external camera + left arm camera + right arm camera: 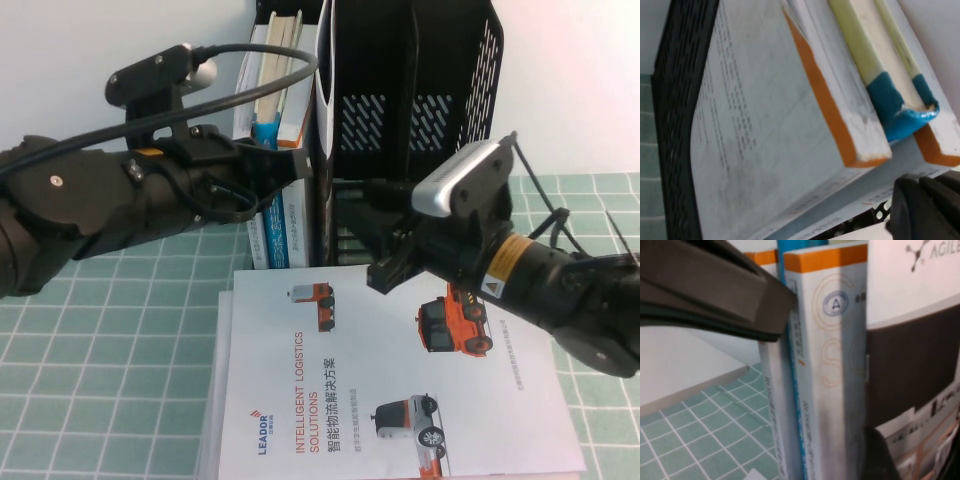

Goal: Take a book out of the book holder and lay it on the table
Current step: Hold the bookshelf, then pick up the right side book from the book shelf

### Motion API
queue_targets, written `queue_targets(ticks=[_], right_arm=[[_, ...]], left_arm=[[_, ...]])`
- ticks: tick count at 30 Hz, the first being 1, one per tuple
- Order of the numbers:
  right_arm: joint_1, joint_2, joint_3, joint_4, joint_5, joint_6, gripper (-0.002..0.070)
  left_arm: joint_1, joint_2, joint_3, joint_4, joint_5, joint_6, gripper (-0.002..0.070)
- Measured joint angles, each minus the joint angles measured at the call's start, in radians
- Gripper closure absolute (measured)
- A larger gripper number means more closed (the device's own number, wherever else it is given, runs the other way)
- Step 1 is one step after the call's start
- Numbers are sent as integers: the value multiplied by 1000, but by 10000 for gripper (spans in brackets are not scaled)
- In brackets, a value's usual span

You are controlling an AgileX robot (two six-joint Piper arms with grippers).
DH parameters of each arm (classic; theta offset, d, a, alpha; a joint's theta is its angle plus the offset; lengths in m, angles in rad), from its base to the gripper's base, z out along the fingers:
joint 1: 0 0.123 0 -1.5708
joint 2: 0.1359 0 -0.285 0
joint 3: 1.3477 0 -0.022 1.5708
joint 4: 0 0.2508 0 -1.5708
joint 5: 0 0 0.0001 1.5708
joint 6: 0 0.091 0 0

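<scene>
On the green-gridded worktop (110,330) a brochure-like book (390,400) already lies flat, its long axis running toward the robot, with the right gripper (385,270) high up beyond its far edge, fingers apparently spread and holding nothing. Behind it, the black book holder (420,90) still keeps several upright books (275,70) in its left part. Nearer those, the left gripper (295,165) reaches in at their spines, though whether its fingers are spread or pressed together I cannot tell.
</scene>
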State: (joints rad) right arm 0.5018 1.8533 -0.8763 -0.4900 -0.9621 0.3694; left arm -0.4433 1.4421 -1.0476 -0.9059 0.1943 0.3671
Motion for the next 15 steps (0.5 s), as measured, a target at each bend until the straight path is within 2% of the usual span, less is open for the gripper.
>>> queue_targets(ticks=[3, 8, 15], right_arm=[[28, 24, -44, 2, 25, -22, 342], [73, 60, -102, 107, 74, -102, 342], [75, 70, -119, 225, 81, -138, 341]], left_arm=[[0, 4, 0, 3, -2, 2, 678], [0, 9, 0, -4, 6, 6, 677], [-33, 11, 0, -41, 50, 10, 678]])
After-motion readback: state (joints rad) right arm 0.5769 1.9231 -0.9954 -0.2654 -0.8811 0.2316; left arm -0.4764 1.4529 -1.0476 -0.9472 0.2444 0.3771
